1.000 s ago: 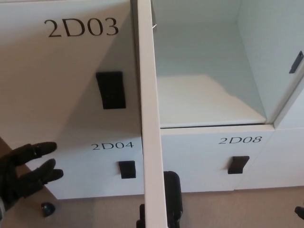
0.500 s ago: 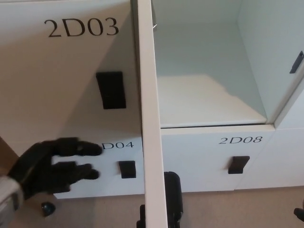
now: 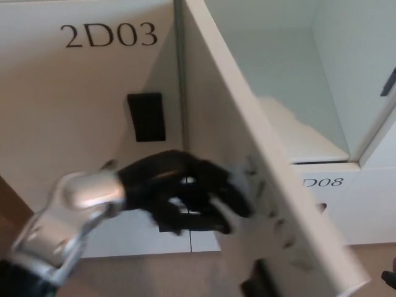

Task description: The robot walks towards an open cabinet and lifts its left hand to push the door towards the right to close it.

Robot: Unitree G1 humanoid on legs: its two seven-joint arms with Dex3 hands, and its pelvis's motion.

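The white cabinet door (image 3: 247, 161) stands partly swung to the right, its outer face turned toward me, blurred by motion. My left hand (image 3: 185, 195), black with spread fingers, presses flat against that face near its lower left. The silver forearm (image 3: 74, 213) comes in from the lower left. Behind the door the open compartment (image 3: 291, 80) shows a pale inside and a white shelf floor. My right hand is just in view at the lower right edge.
Closed white doors labelled 2D03 (image 3: 105, 36) and 2D08 (image 3: 322, 182) sit around the open one, each with a black handle (image 3: 146, 116). Beige floor (image 3: 142, 272) lies below the cabinet. A dark latch (image 3: 388, 81) shows on the right wall.
My left hand has risen and moved right from beside 2D04 onto the door. The door, edge-on before, has swung rightward and now covers part of the opening.
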